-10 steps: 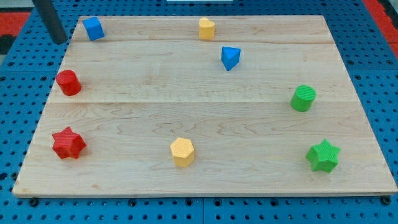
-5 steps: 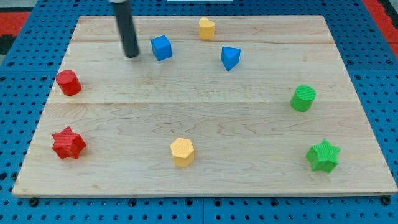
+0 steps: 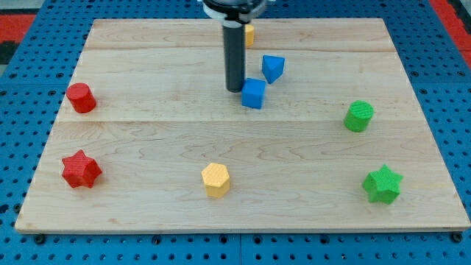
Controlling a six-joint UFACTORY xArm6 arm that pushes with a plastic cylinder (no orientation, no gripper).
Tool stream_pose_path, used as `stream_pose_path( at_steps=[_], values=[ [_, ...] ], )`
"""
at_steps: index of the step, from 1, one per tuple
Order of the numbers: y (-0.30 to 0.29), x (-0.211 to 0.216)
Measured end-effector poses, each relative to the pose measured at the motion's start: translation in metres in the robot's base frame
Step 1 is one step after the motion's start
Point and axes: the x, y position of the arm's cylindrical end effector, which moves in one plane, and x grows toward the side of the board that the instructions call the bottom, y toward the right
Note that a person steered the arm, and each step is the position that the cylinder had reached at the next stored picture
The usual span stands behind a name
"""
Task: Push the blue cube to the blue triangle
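The blue cube (image 3: pixel 254 93) lies on the wooden board (image 3: pixel 147 140), just below and left of the blue triangle (image 3: pixel 273 68); the two are close, a small gap may remain. My tip (image 3: pixel 235 89) rests on the board right at the cube's left side, touching or nearly touching it. The dark rod rises from there to the view's top and hides part of a yellow block (image 3: pixel 249 33).
A red cylinder (image 3: pixel 81 98) and a red star (image 3: pixel 81 169) lie at the view's left. A yellow hexagon (image 3: pixel 216 179) lies at the bottom middle. A green cylinder (image 3: pixel 359 116) and a green star (image 3: pixel 382 184) lie at the right.
The tip has swept from the board's top left corner to the right and down, pushing the blue cube from that corner to just beside the blue triangle. The other blocks have not moved.
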Motion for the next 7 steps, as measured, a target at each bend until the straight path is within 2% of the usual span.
stream_pose_path(
  at_steps=[1,2,5,7],
  values=[
    [-0.027,0.029],
    [-0.020,0.065],
    [0.031,0.025],
    [0.056,0.025]
  ],
)
